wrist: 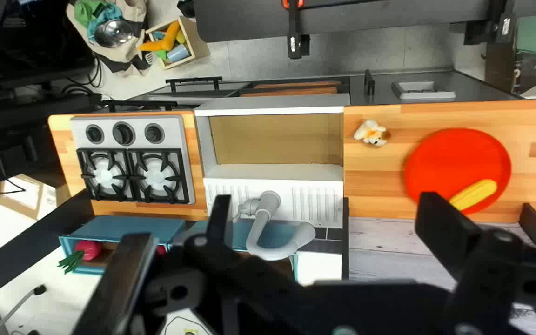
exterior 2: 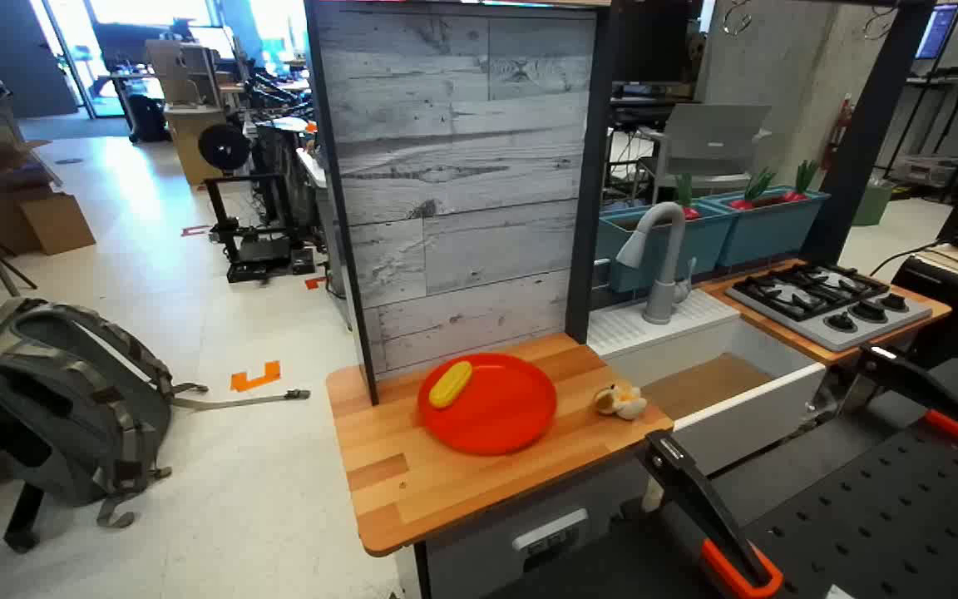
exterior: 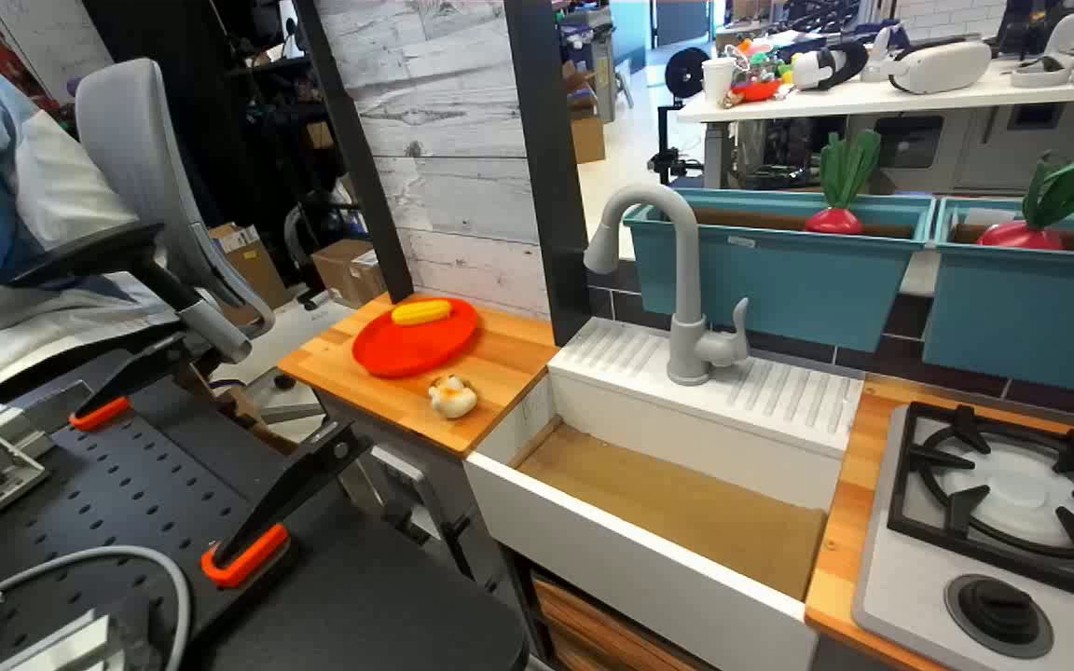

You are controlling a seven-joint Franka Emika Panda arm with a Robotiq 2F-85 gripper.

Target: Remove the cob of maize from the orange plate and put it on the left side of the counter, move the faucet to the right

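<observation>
The fingers are wide apart and hold nothing. The cob of maize lies on the orange plate, well past the finger at the wrist view's right. The fingers should squeeze its skinny middle and lift it over the plate's edge before going sideways. The wall is close to it, so go gently; farther past that finger, the tabletop should have room.

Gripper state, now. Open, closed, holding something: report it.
Gripper: open, jaws wide apart in the wrist view, holding nothing.
</observation>
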